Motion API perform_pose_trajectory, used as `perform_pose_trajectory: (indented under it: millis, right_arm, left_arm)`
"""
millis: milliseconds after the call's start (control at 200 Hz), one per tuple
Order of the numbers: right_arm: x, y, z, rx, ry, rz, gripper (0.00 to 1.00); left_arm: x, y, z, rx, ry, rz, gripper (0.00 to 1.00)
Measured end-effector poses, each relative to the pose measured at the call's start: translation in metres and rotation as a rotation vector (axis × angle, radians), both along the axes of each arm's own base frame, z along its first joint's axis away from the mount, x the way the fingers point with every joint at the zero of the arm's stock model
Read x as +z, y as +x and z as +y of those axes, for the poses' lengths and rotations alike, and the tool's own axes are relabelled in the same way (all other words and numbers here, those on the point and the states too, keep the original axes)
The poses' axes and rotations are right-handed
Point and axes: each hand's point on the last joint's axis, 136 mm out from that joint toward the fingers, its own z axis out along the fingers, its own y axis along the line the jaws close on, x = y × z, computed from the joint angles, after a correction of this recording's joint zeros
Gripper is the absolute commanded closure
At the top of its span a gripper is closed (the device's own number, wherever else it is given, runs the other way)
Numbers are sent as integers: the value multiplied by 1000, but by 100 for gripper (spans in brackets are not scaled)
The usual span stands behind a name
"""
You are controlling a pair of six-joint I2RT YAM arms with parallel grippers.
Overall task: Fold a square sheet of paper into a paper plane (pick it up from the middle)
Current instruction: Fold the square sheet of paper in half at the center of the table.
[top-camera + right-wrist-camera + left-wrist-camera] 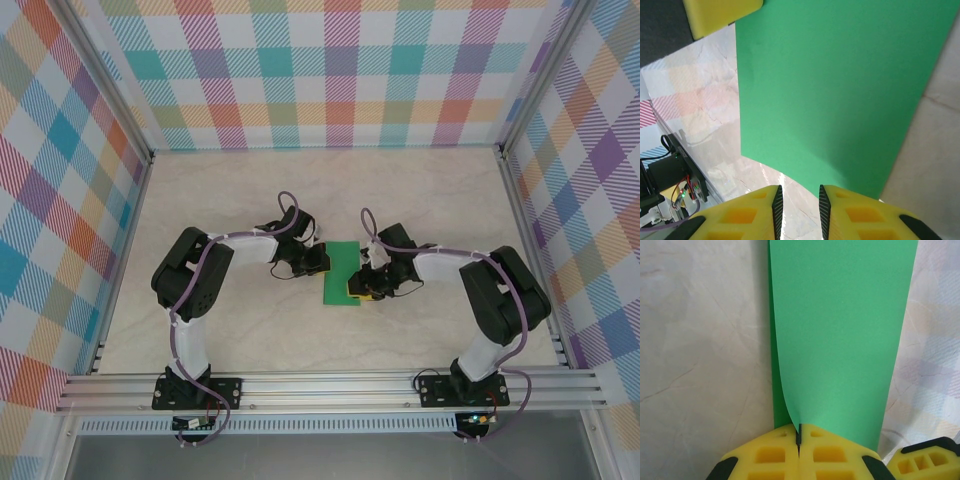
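- Fingers (pixel 765 457) of the left end effector (pixel 799 434) are pressed flat together with no gap between the yellow pads. The near edge of the square sheet of paper (pixel 840 340) curls down into the seam between them and is pinched there.
- Seen from the left wrist, the green sheet runs away from the fingertips as a long strip. A second green layer shows along its left edge under the top one, which lifts off it in a curve near the grip.
- The right end effector (pixel 800 197) has its jaws a narrow way apart. Bare marble worktop (pixel 935 165) shows in the gap, and nothing is between them.
- In the right wrist view, the sheet's nearest edge lies just ahead of the right-hand fingertip. I cannot tell whether it touches that finger.
- From above, the paper sits mid-worktop between the two arms. The left end effector (pixel 316 262) is at its left edge and the right end effector (pixel 360 287) at its lower right edge.
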Motion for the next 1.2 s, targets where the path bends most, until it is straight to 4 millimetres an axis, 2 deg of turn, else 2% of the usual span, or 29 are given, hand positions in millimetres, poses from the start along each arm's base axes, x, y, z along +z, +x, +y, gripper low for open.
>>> perform_pose_trajectory:
  millis: [130, 380, 470, 580, 655, 720, 815, 900, 1055, 1200]
  right_arm:
    - [-14, -11, -1, 15, -24, 33, 73]
    - [-10, -1, -2, 0, -65, 22, 73]
    - [5, 19, 1, -18, -77, -21, 72]
    - [37, 69, 4, -74, -49, -138, 73]
    - [49, 103, 2, -122, -30, -195, 74]
    - [48, 127, -1, -149, -29, -206, 74]
    - [35, 155, -5, -176, -46, -198, 74]
    - [21, 166, -3, -178, -58, -175, 74]
    - [-3, 172, -6, -183, -75, -116, 74]
    - [-9, 175, -6, -180, -74, -89, 74]
  left_arm:
    - [0, 0, 0, 0, -2, -1, 98]
    - [0, 0, 0, -1, -5, -5, 98]
    - [0, 0, 0, -1, -5, -4, 98]
    - [0, 0, 0, -1, -5, -5, 98]
    - [0, 0, 0, 0, -5, -4, 98]
    - [0, 0, 0, 0, -5, -4, 98]
    - [0, 0, 0, -1, -5, -4, 98]
    - [0, 0, 0, -1, -6, -4, 98]
    - [0, 0, 0, -1, -5, -4, 98]
    - [0, 0, -1, -2, -7, -2, 98]
